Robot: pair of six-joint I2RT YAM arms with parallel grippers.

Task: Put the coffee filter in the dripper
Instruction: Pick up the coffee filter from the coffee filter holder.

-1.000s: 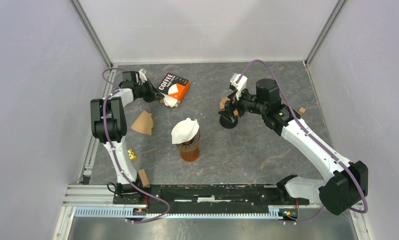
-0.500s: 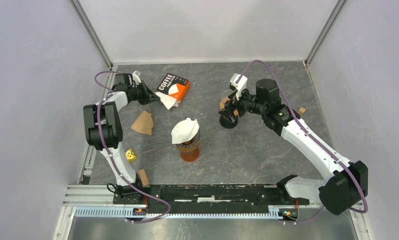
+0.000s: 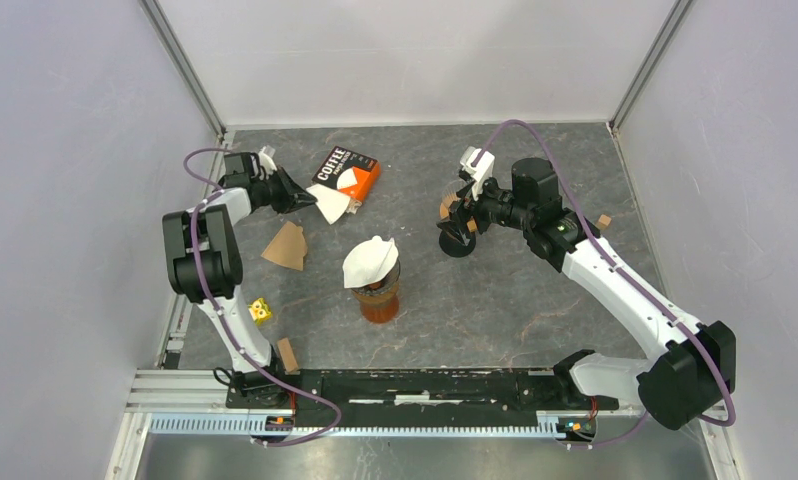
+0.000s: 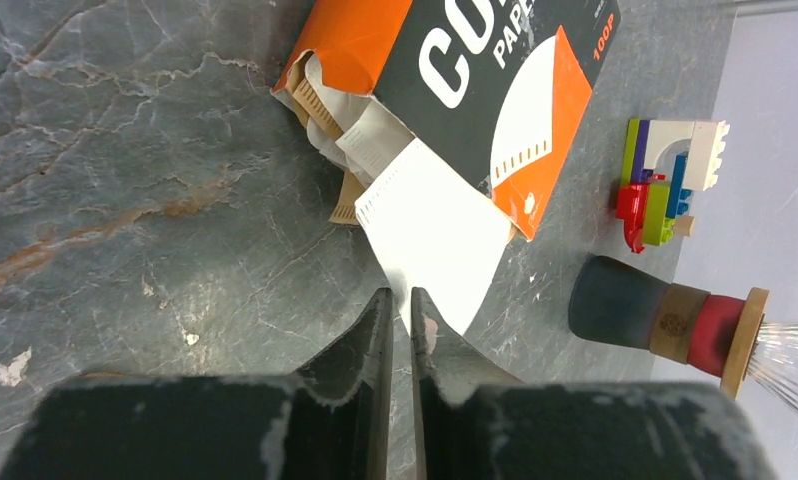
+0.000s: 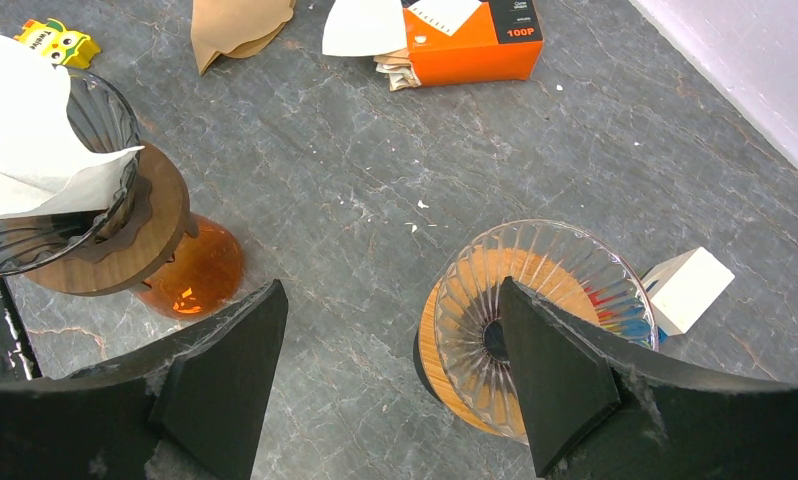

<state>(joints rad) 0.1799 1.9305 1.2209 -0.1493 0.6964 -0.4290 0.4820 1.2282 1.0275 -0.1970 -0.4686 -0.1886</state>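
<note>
A white coffee filter [image 4: 435,220] lies flat on the table, half pulled out of the orange-and-black box [image 4: 475,70]. My left gripper [image 4: 399,293] has its jaws almost together on the filter's pointed corner, with only a thin slit showing behind the tips. From above, the left gripper [image 3: 303,197] sits left of the filter [image 3: 332,206]. The empty glass dripper [image 5: 535,320] with its wooden collar stands on a dark base. My right gripper [image 5: 390,284] hovers open above it, one finger over the glass and nothing between the fingers. In the top view the right gripper [image 3: 453,212] hangs over the dripper [image 3: 459,243].
A second dripper [image 3: 373,262] with a white filter in it stands on an amber server mid-table. A brown filter [image 3: 287,245] lies left of it. A yellow toy [image 3: 261,309], toy bricks [image 4: 670,180], a white block [image 5: 687,288] and enclosure walls surround the area.
My left gripper has drawn back to the left, dragging the white filter further out of the box, and its jaws have eased apart slightly. The right arm has not moved.
</note>
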